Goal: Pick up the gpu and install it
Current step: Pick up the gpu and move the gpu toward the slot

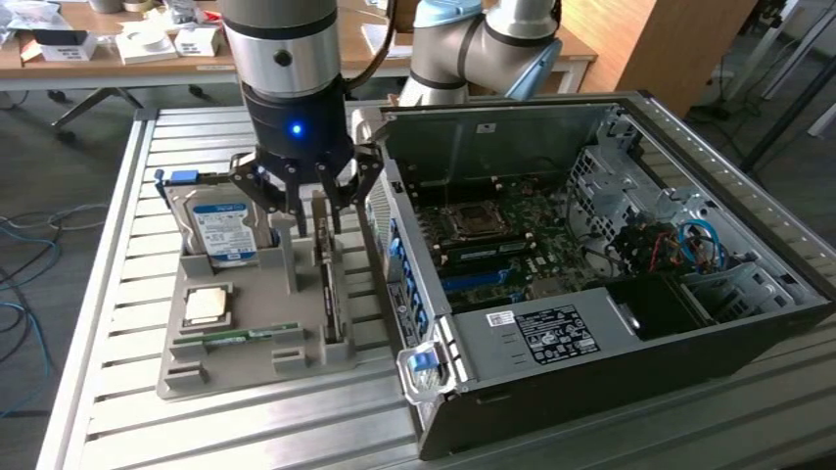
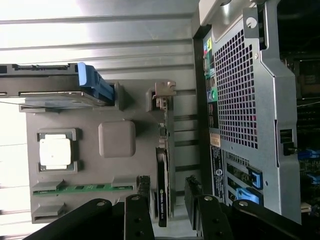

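Observation:
The gpu (image 1: 328,294) stands on edge in a slot at the side of the grey holder tray (image 1: 249,370) nearest the computer. It is a thin dark card with a metal bracket at its far end. My gripper (image 1: 317,227) hangs just above its far half, open. In the wrist view the gpu (image 2: 164,165) runs between the two black fingers (image 2: 143,200), with a gap on each side; the gripper (image 2: 168,192) does not touch it. The open computer case (image 1: 588,274) lies on its side on the exterior view's right, with its motherboard and blue slots (image 1: 490,279) exposed.
The tray also carries a blue-labelled hard drive (image 1: 219,227), a processor chip (image 1: 208,306) and a green memory stick (image 1: 249,336). The case's perforated rear panel (image 2: 240,100) stands close beside the gpu slot. Everything rests on a slatted metal table (image 1: 117,294).

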